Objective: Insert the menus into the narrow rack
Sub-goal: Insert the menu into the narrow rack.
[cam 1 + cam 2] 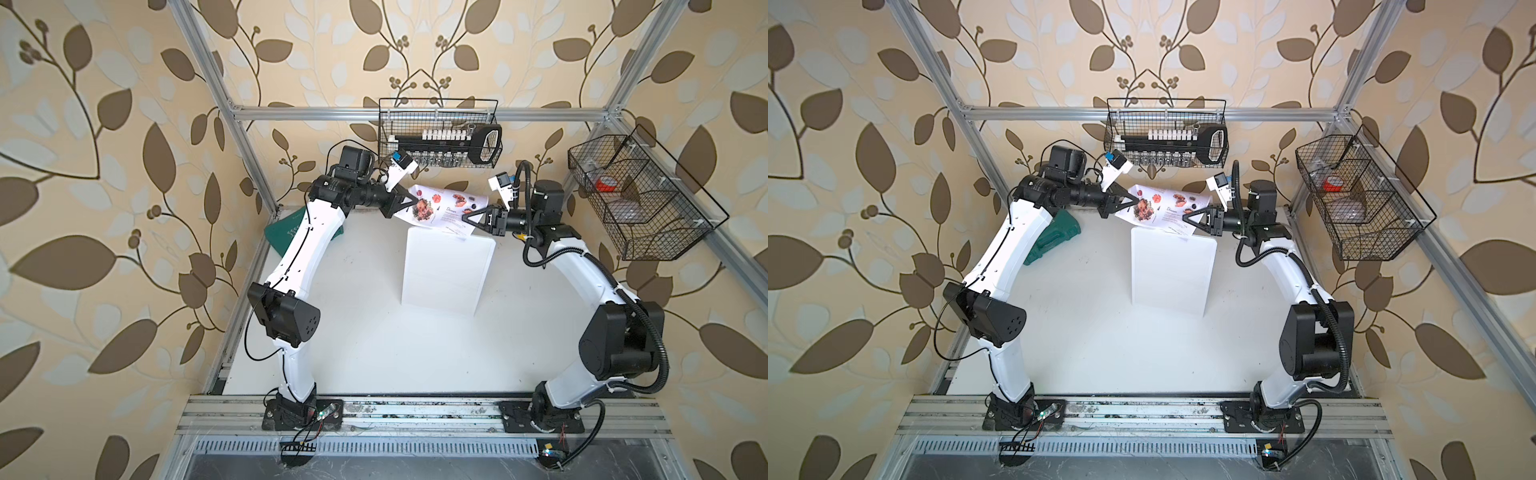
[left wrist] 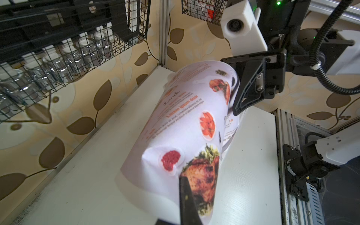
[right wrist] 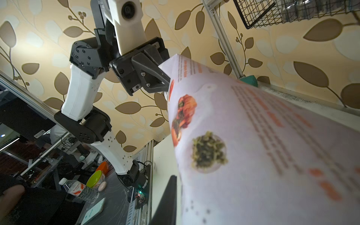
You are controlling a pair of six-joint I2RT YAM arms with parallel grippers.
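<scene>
menu (image 1: 440, 205), one item: white printed sheet with food photos, held in the air toward the far side of the table (image 1: 365, 340), bowed into an arch between the two arms. we see its near edge overlapping the top edge of the narrow rack (image 1: 446, 274) in both top views; whether paper and rack touch we cannot tell.
left gripper (image 1: 413, 200): jaws pressed together on the menu's end with the roast-chicken photo; one black finger (image 2: 187, 194) lies across that photo in the left wrist view.
right gripper (image 1: 466, 218): jaws nipped onto the opposite end of the sheet.
narrow rack: plain white panel, rounded corners, mid-table, between the arms.
also listed: green case (image 1: 278, 235) partly behind the left arm; wire basket (image 1: 440, 133) of jars on the back rail; second wire basket (image 1: 640, 199) on the right rail.
</scene>
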